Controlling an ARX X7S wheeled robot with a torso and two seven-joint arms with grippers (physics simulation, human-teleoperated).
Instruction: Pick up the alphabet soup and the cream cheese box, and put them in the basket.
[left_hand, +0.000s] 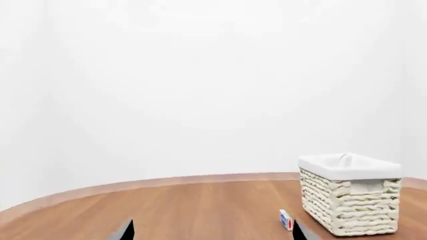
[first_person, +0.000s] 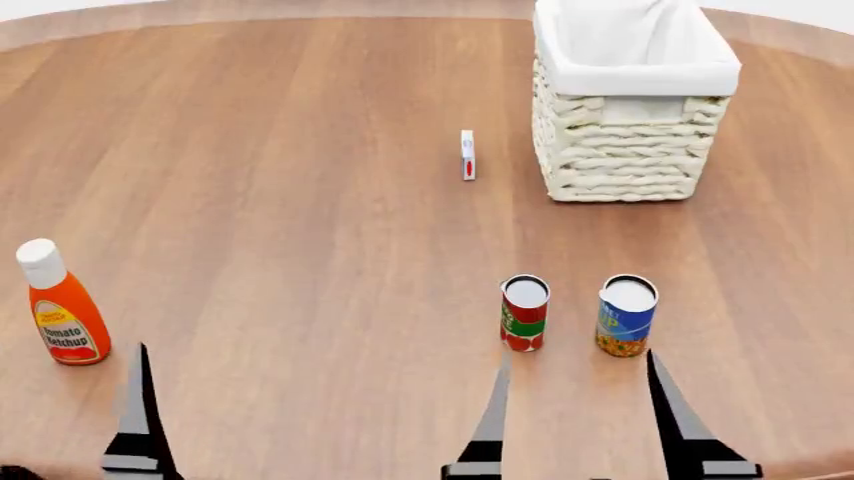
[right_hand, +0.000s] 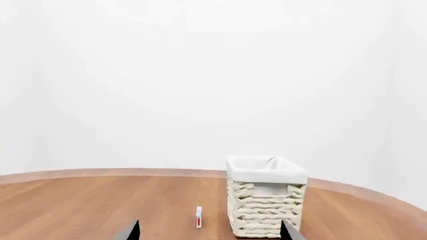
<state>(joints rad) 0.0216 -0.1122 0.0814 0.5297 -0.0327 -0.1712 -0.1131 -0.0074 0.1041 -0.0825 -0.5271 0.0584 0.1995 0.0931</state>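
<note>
Head view: round wooden table (first_person: 267, 150), white walls; right claw (first_person: 577, 400) released, left claw's state unclear.

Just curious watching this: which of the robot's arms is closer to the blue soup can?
Right. Its end effector sits just in front of the soup can; the left end effector is far off, near the ketchup.

Cream wicker basket (first_person: 627, 150) with white liner — blue-and-yellow alphabet soup (first_person: 626, 316), red-green can (first_person: 525, 313), orange ketchup bottle (first_person: 60, 305) on brown wood.
</note>
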